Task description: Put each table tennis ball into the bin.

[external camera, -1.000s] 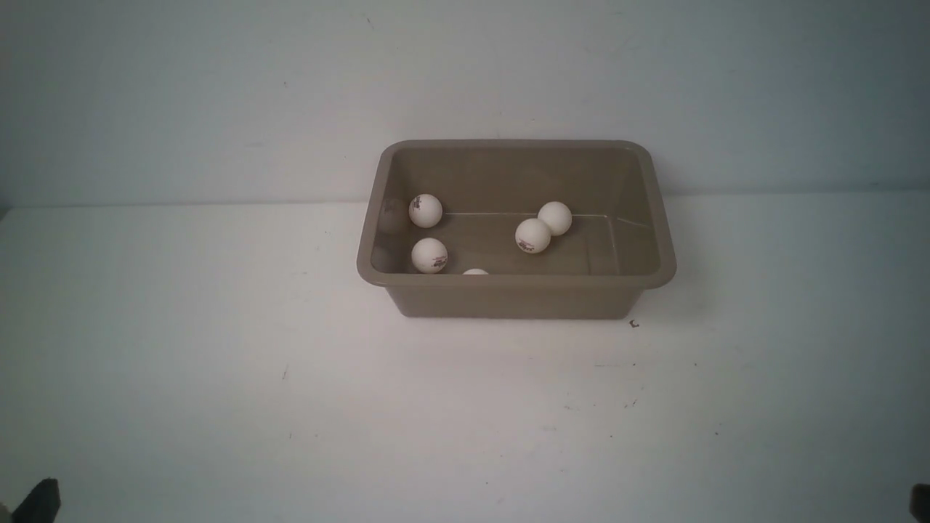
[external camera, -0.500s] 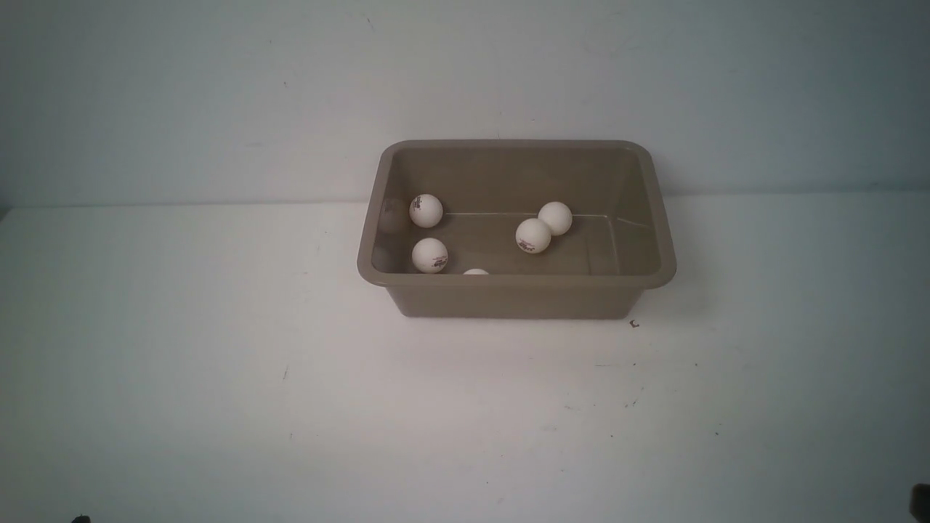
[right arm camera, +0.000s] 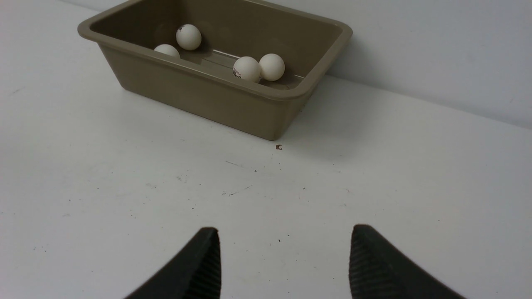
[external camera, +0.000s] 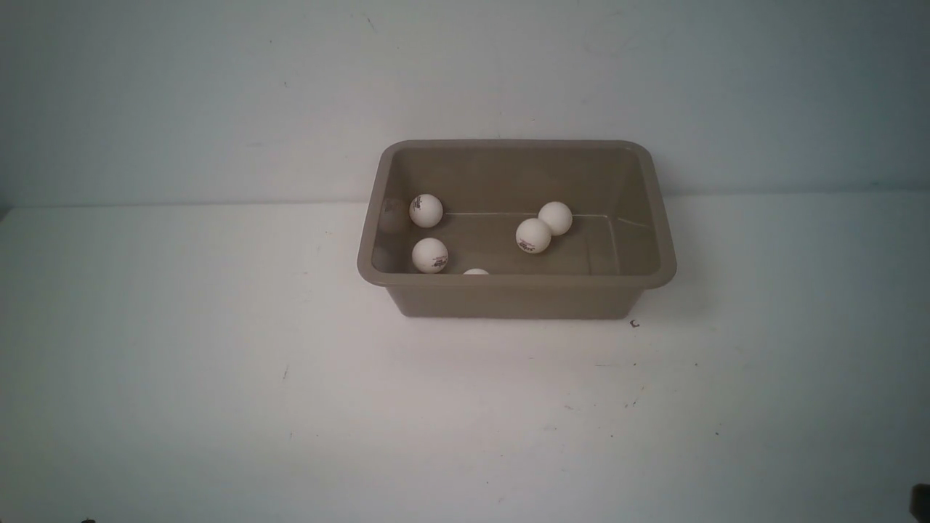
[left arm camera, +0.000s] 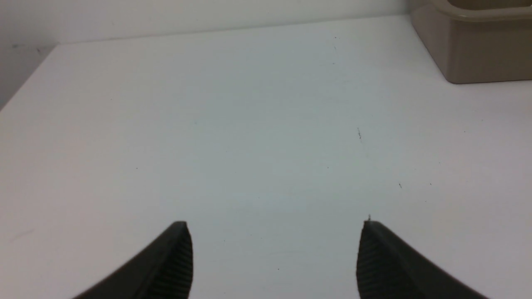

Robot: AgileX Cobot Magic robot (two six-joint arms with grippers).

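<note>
The taupe bin stands at the back of the white table, against the wall. Several white table tennis balls lie inside it: one by the left wall, one nearer the front, a touching pair in the middle, and one mostly hidden behind the front rim. The right wrist view shows the bin with balls in it. My left gripper is open over bare table, nothing between its fingers. My right gripper is open too, well short of the bin.
A corner of the bin shows in the left wrist view. A small dark mark lies on the table by the bin's front right corner. A sliver of the right arm shows at the front right edge.
The left gripper's dark tip, seen at the front left corner a second ago, has drawn back out of the front view. The balls and bin have not moved.
</note>
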